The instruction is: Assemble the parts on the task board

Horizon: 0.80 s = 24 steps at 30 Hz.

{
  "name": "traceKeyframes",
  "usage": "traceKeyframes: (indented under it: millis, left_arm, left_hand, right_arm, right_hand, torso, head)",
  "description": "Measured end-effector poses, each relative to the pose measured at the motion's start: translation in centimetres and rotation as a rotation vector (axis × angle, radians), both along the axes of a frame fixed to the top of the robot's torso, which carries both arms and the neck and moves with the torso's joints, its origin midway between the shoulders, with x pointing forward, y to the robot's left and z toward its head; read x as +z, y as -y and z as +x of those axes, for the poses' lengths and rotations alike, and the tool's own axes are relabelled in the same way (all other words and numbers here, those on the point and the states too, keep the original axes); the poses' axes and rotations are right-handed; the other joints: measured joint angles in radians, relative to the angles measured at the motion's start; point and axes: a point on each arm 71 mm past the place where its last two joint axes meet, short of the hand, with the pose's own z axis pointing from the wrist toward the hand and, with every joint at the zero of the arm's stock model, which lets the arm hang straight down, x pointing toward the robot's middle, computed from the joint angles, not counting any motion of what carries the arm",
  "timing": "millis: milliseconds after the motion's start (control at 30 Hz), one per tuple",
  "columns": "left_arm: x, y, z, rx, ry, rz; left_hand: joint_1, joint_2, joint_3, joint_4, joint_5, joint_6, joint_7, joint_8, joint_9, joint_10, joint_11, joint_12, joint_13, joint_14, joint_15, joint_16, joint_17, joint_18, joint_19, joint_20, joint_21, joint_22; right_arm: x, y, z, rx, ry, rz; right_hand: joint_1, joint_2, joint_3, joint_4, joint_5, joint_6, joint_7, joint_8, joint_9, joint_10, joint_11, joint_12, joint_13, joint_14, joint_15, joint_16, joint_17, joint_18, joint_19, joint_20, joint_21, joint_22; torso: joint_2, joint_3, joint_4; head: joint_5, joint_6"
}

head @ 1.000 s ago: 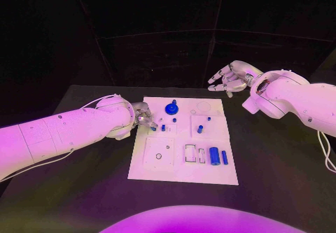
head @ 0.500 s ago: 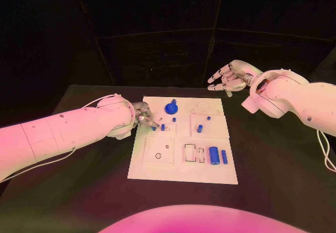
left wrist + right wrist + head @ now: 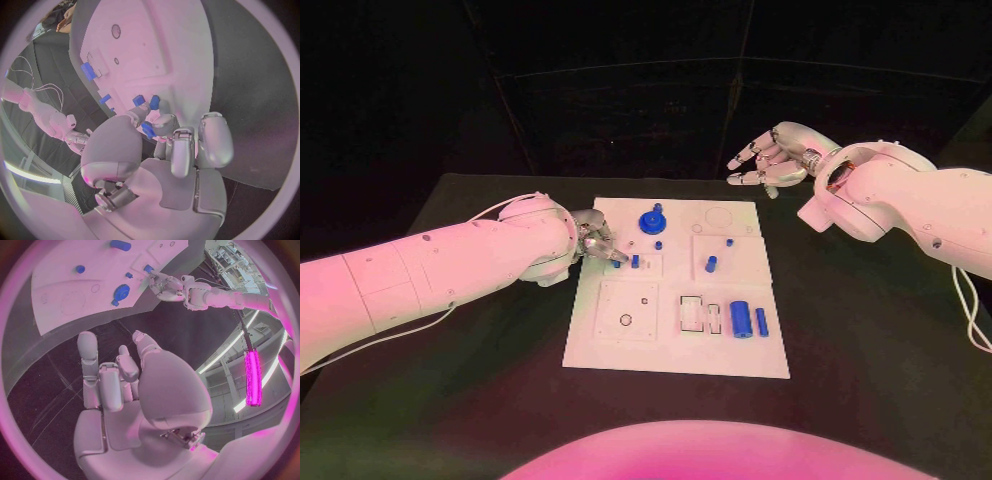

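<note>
The white task board (image 3: 629, 345) lies mid-table and also appears in the right wrist view as task board (image 3: 75, 285). My left hand (image 3: 599, 243) hovers at its left edge and pinches a small blue part (image 3: 147, 130) between thumb and fingertips, just over the board (image 3: 156, 55). Two short blue pegs (image 3: 636, 262) stand close beside those fingers. A round blue part (image 3: 652, 222) stands near the far edge, a blue peg (image 3: 711, 265) mid-board, and a blue cylinder (image 3: 741, 321) with a thin blue pin (image 3: 762, 322) lies at the right. My right hand (image 3: 769, 160) hangs beyond the far right corner, fingers apart and empty.
The black table (image 3: 862, 320) surrounds the board with free room on both sides and in front. Board recesses include a round outline (image 3: 718, 216) at the far right and a rectangular slot (image 3: 691, 315) beside the cylinder. My left hand (image 3: 166, 287) appears in the right wrist view.
</note>
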Motion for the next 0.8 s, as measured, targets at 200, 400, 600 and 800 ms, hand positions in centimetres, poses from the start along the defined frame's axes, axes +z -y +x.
traceKeyframes:
  millis: [200,400,600,800]
  left_arm:
    - [-0.03,-0.17,0.09,0.005,0.0,0.002]
    - [-0.07,-0.42,0.14,0.014,0.003,0.003]
    - [0.07,-0.78,0.23,0.041,0.028,-0.031]
    - [0.49,-0.99,0.32,0.078,0.069,-0.104]
  left_hand:
    - [-0.017,-0.006,-0.046,0.014,0.0,0.003,0.002,0.005,0.004,0.0,0.0,0.0,0.001,0.0,0.0,0.0,0.0,0.0,0.0,0.0,0.0,0.003]
    - [-0.043,-0.014,-0.155,0.053,-0.006,0.004,0.004,0.005,0.008,0.0,0.0,0.0,0.001,0.0,0.0,0.0,0.0,0.0,0.0,0.0,0.0,0.004]
    - [-0.058,-0.005,-0.246,0.1,-0.009,-0.005,0.01,0.005,0.008,-0.012,0.005,-0.012,-0.023,0.0,0.0,0.0,0.0,0.0,0.0,0.0,-0.018,-0.018]
    - [-0.043,0.025,-0.302,0.14,-0.009,-0.039,0.02,-0.009,0.007,-0.051,0.015,-0.047,-0.074,0.0,0.0,0.0,0.0,0.0,-0.003,-0.003,-0.039,-0.041]
  right_arm:
    - [0.0,0.0,0.0,0.0,0.0,0.0]
    - [0.0,0.0,0.0,0.0,0.0,0.0]
    - [0.0,0.01,0.0,0.0,0.0,0.0]
    - [0.0,0.01,0.01,0.0,0.0,0.0]
  right_hand:
    - [0.0,0.0,0.0,0.0,0.0,0.0,0.0,0.0,0.0,0.0,0.0,0.0,0.0,0.0,0.0,0.0,0.0,0.0,0.0,0.0,0.0,0.0]
    - [0.0,0.0,0.0,0.0,0.0,0.0,0.0,0.0,0.0,0.0,0.0,0.0,0.0,0.0,0.0,0.0,0.0,0.0,0.0,0.0,0.0,0.0]
    - [0.0,0.0,0.0,0.0,0.0,0.0,0.0,0.0,0.0,0.0,0.0,0.0,0.0,0.0,0.0,0.0,0.0,0.0,0.0,0.0,0.0,0.0]
    - [0.0,0.0,0.0,0.0,0.0,0.0,0.0,0.0,0.0,0.0,0.0,0.0,0.0,0.0,0.0,0.0,0.0,0.0,0.0,0.0,0.0,0.0]
  torso:
    - [0.0,0.0,0.0002]
    - [-0.001,-0.0004,0.0002]
    - [-0.001,-0.0005,0.0007]
    - [-0.001,-0.0006,0.0009]
  head:
    - [0.0,0.0]
    - [0.0,0.0]
    - [-0.001,0.002]
    - [-0.001,0.003]
